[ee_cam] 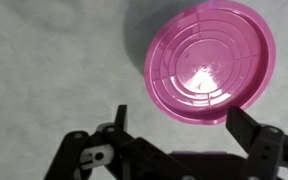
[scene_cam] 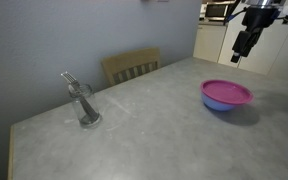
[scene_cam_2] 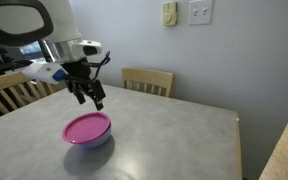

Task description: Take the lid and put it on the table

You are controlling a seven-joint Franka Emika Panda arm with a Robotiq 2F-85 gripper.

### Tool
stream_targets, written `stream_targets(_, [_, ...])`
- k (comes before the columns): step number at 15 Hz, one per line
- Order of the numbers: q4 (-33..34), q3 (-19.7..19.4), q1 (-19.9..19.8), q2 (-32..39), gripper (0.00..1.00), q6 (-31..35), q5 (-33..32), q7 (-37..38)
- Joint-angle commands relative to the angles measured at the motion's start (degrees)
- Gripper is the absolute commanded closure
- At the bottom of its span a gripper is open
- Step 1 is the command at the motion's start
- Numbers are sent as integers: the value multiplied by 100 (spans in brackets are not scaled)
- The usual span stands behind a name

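The magenta-pink round lid (scene_cam: 227, 92) lies flat on top of the blue-violet bowl (scene_cam: 224, 104) on the grey speckled table (scene_cam: 144, 125). It shows in both exterior views, also here (scene_cam_2: 87, 127), and fills the upper right of the wrist view (ee_cam: 210, 62). My gripper (scene_cam: 238, 56) hangs in the air above and a little behind the lid, also seen here (scene_cam_2: 92, 99). In the wrist view its two fingers (ee_cam: 179, 122) are spread wide apart and hold nothing.
A clear glass with utensils in it (scene_cam: 83, 103) stands on the table away from the bowl. A wooden chair (scene_cam: 132, 67) stands at the table's far edge, also seen here (scene_cam_2: 147, 80). Another chair (scene_cam_2: 9, 92) stands behind the arm.
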Motion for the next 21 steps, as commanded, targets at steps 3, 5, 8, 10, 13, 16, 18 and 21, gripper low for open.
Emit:
stream_targets(3, [386,130,-223,631,0,131,-62,7])
stream_targets(5, [442,131,-262,739,0,87,-58,-23])
stream_targets(8, [467,137,-311,868,0,90,-64,-32])
stream_targets(10, [457,132,-324,923,0,119,-115,3])
stream_targets(13, [447,127,-345,1004,0,144,-178,16])
stream_targets(16, [464,152,-387,1108,0,90,-261,-245])
stream_targets(18, [464,203,-443,1148,0,138,-195,-543])
stream_targets(21, [433,317,-557,1194,0,323,10,-1017])
